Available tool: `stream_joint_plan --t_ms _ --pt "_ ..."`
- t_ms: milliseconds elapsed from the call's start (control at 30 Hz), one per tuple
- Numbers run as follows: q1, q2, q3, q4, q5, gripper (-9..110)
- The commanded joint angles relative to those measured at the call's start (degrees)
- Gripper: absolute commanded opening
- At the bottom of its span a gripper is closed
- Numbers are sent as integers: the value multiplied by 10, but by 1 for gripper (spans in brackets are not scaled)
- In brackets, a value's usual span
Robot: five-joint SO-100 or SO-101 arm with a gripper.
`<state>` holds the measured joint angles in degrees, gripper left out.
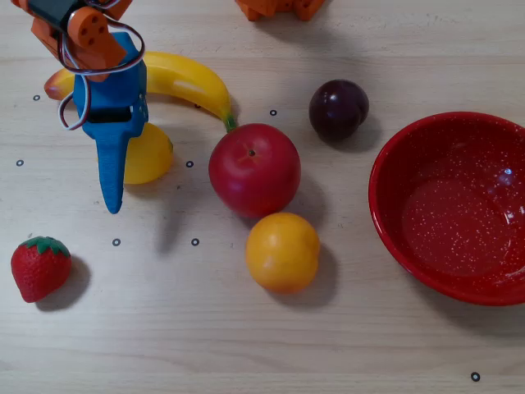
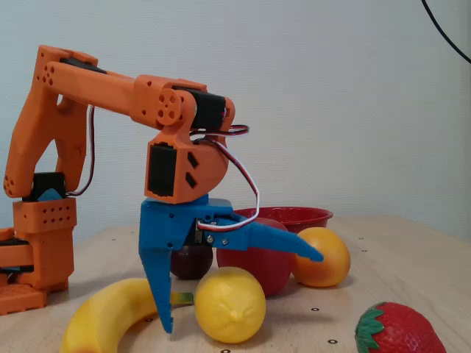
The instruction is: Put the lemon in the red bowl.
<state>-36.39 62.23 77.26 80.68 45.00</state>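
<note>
The yellow lemon point(image 1: 150, 154) lies on the wooden table just below the banana in the overhead view. My blue gripper point(image 1: 113, 168) is open wide right over its left side. In the fixed view the gripper point(image 2: 241, 292) has one finger pointing down to the table left of the lemon point(image 2: 229, 305), and the other stretched out level above it. Neither finger clearly touches the lemon. The red speckled bowl point(image 1: 459, 213) sits empty at the far right in the overhead view. In the fixed view only its rim point(image 2: 294, 215) shows, behind the fruit.
In the overhead view, a banana point(image 1: 176, 78) lies above the lemon, a red apple point(image 1: 254, 168) and an orange point(image 1: 283, 252) sit between the lemon and the bowl, a dark plum point(image 1: 338, 109) is at upper middle, and a strawberry point(image 1: 41, 267) at lower left.
</note>
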Motion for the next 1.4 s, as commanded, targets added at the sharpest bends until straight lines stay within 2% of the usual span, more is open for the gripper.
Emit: stream_joint_plan --t_ms 0,833,1167,1367 --pt "32 18 -76 -12 9 75" --pt "36 -18 -99 -23 16 74" --pt "32 -22 -101 -20 14 69" --pt "27 -21 -101 -16 18 63"
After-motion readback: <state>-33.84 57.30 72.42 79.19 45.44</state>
